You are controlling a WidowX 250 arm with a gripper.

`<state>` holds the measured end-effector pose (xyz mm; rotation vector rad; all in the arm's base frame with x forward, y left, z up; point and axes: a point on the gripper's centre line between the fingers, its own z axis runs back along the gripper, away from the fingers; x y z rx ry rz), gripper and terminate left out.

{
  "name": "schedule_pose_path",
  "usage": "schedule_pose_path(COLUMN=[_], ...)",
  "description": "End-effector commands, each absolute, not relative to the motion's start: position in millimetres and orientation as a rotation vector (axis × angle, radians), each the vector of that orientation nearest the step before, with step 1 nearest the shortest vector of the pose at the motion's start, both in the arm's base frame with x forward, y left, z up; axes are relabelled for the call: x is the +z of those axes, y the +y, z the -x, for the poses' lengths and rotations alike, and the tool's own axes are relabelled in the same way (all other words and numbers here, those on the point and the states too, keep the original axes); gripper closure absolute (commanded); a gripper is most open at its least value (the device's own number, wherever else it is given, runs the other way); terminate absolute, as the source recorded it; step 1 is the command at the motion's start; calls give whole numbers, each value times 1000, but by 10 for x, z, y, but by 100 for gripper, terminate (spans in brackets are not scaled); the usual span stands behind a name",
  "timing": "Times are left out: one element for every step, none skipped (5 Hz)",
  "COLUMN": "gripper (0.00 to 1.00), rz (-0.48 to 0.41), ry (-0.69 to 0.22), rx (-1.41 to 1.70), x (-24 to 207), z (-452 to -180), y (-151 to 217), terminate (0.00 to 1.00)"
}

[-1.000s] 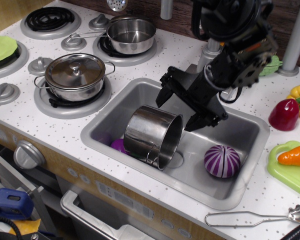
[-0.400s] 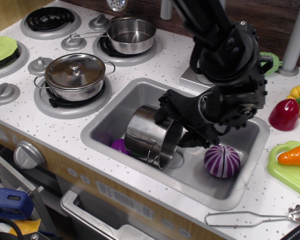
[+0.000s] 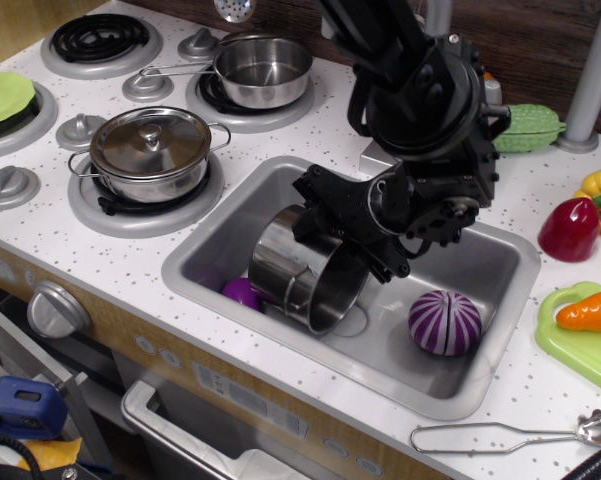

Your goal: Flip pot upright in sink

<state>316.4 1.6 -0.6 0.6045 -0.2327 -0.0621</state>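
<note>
The tall shiny steel pot lies on its side in the left half of the grey sink, with its mouth facing right and toward the front. A wire loop handle hangs on its near side. My black gripper has come down onto the upper rim of the pot's mouth. Its jaws are spread, with one finger over the pot's top wall and the other at the mouth. I cannot tell whether the fingers touch the rim.
A purple-and-white striped ball lies in the right of the sink, and a purple object peeks out under the pot. A lidded steel pot and a saucepan sit on burners to the left. A red pepper and a carrot lie to the right.
My gripper has moved left and down from above the middle of the sink onto the pot's rim. The pot has barely shifted.
</note>
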Motion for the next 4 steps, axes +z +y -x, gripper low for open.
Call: schedule_pose_path(gripper=[100, 100, 100, 100], rz=[-414, -182, -68, -5], ry=[-205, -135, -139, -124], rx=[-5, 121, 160, 187], x=[63, 4, -97, -94], z=[-3245, -3266, -3283, -3298], y=[89, 153, 222, 224], terminate=[0, 0, 0, 0])
